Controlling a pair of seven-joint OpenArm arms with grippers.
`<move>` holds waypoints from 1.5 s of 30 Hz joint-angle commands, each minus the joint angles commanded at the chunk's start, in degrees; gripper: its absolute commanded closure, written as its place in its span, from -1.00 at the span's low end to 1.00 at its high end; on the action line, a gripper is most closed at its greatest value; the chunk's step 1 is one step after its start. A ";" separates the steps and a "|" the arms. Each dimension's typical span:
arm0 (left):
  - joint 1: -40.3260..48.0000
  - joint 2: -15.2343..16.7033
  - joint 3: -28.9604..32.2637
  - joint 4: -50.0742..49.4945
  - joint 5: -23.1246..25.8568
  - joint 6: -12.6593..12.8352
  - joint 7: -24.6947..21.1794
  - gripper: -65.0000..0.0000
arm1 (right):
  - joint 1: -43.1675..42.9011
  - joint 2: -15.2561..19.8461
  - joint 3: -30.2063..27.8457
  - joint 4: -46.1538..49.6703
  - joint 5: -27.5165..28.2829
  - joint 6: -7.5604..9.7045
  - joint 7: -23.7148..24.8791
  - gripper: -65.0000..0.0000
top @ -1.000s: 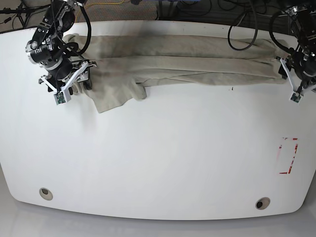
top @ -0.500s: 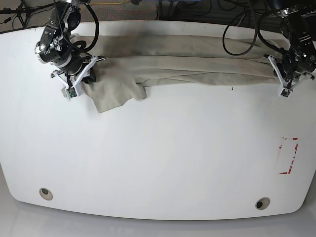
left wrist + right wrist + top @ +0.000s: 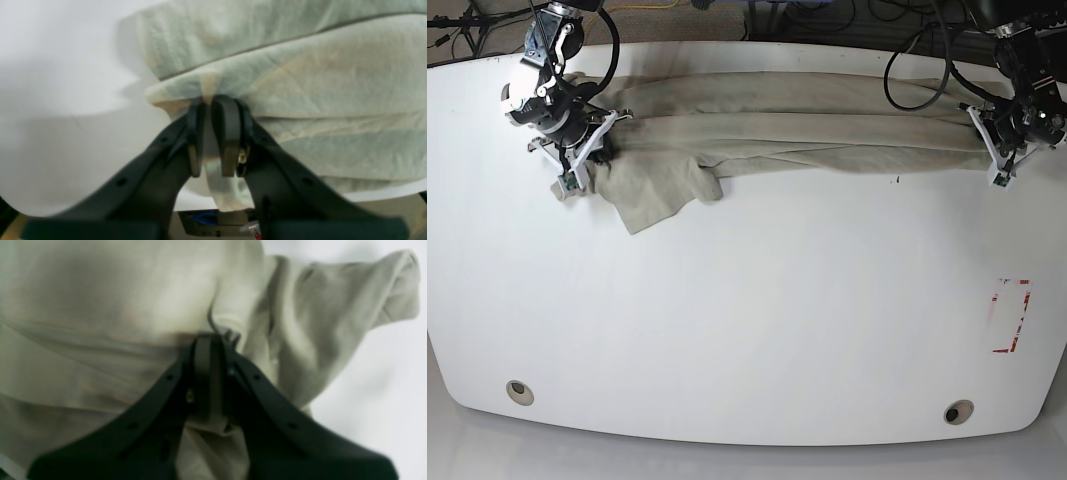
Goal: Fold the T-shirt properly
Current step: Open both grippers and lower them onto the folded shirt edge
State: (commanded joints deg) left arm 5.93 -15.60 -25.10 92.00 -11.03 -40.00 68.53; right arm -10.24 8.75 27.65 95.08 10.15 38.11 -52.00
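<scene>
My left hand [image 3: 210, 136] pinches the T-shirt [image 3: 807, 130] narrowly; I can't tell my right hand's [image 3: 210, 380] grip. Uneven grips could skew the fold.

- Two arms [image 3: 557, 75] [image 3: 1025, 85], black, with silver/white metal bits.
- Black cables [image 3: 613, 60] [image 3: 889, 75], one looping off each arm.
- Left wrist view: dark fingers [image 3: 230, 143], narrow, blurred, small brassy spot beside them.
- Right wrist view: dark tapered fingers [image 3: 193, 383], small round spots on them, screws or holes, can't tell.
</scene>
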 joint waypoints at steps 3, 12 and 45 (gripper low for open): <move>-2.55 0.09 2.29 -2.37 1.32 0.00 -0.35 0.75 | 2.02 0.88 0.70 -1.76 -0.18 -0.18 0.09 0.85; -10.55 5.10 2.55 -8.88 11.16 0.00 -2.29 0.75 | 7.82 3.25 3.08 -6.15 -0.18 -0.35 0.09 0.85; -11.25 8.18 2.46 10.73 12.92 0.00 3.87 0.06 | 24.97 0.97 3.25 -15.47 -0.18 -0.35 0.18 -0.48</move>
State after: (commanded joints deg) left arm -5.32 -7.43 -22.64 102.73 1.89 -40.00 72.40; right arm 14.73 9.71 30.90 79.60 9.98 37.76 -51.82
